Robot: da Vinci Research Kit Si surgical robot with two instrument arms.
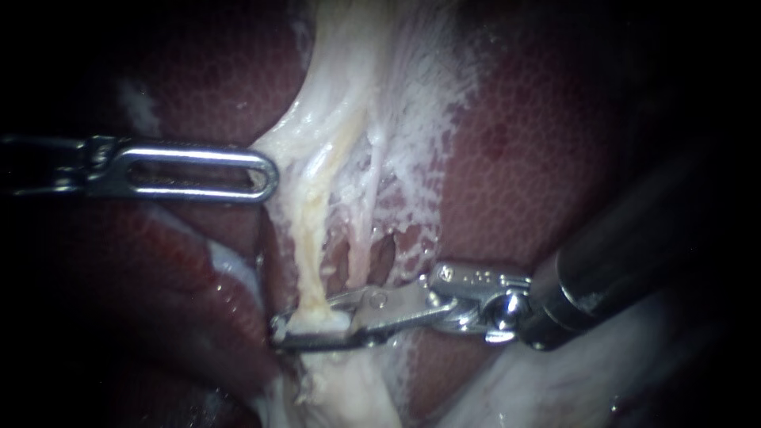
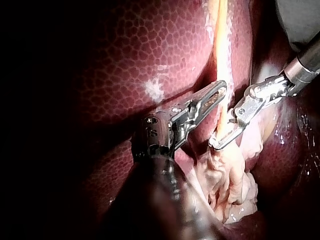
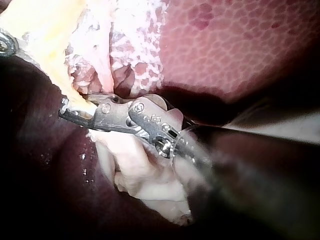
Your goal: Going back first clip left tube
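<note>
The left tube (image 1: 311, 261) is a yellowish strand running down from the pale tissue (image 1: 341, 103) between dark red liver lobes. My right instrument (image 1: 305, 323) comes in from the lower right, and its jaws straddle the tube low down, one on each side, pressing it into a flat white band. The same grip shows in the right wrist view (image 3: 67, 110) and the left wrist view (image 2: 220, 140). I cannot make out a clip apart from the jaws. My left instrument (image 1: 265, 174), with slotted jaws, holds the edge of the pale tissue and tents it leftward (image 2: 217, 92).
A thinner pinkish tube (image 1: 361, 250) runs just right of the left tube. Mottled liver (image 1: 539, 158) lies on both sides. More pale fatty tissue (image 1: 349, 396) bunches below the right instrument's jaws. The right instrument's thick dark shaft (image 1: 634, 254) fills the lower right.
</note>
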